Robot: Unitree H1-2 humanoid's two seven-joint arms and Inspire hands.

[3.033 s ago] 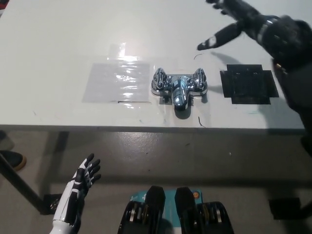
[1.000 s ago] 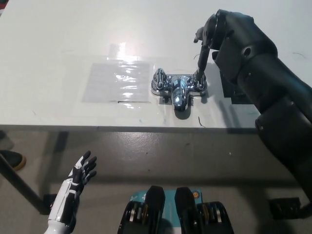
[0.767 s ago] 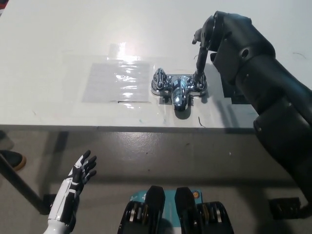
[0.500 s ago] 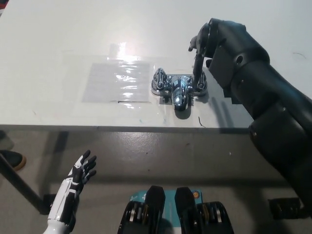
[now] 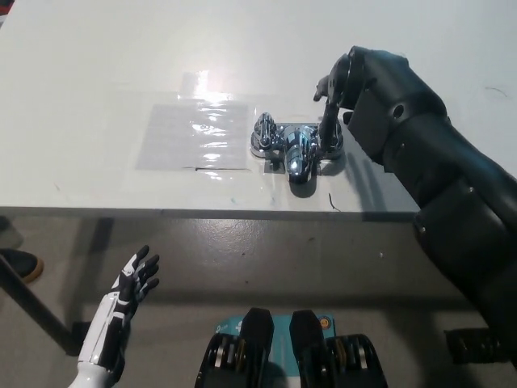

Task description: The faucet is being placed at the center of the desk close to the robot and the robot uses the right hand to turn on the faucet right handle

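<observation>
From the head view, a white desk point(image 5: 97, 73) fills the upper half of the picture, and its front edge runs straight across just below the middle. The surface is matt and pale, with a bright patch of glare point(image 5: 202, 81) left of centre. Just below the glare, a sheet of clear film point(image 5: 194, 136) lies flat on the top and catches the light in streaks. A small dark curled mark point(image 5: 332, 202) sits close to the front edge.

The chrome faucet point(image 5: 295, 145) stands at the middle of the desk, near the front edge and just right of the film. Its spout point(image 5: 297, 164) points toward the robot. The left handle point(image 5: 265, 129) stands free.

The black right hand point(image 5: 335, 81) bends down from the wrist onto the right handle point(image 5: 331, 139) and touches it. Whether it grips the handle or only rests against it cannot be told from this angle. Its arm crosses the right end of the desk.

Below the desk lies a dull grey-brown floor point(image 5: 242, 250). A dark desk leg point(image 5: 32, 307) slants at the left, with a dark shoe point(image 5: 16, 263) at the picture's edge beside it. A black block point(image 5: 477, 346) sits at the lower right.

The white left hand point(image 5: 125, 295) rests low at the left over the floor, well apart from the desk, with its fingers spread and holding nothing.
</observation>
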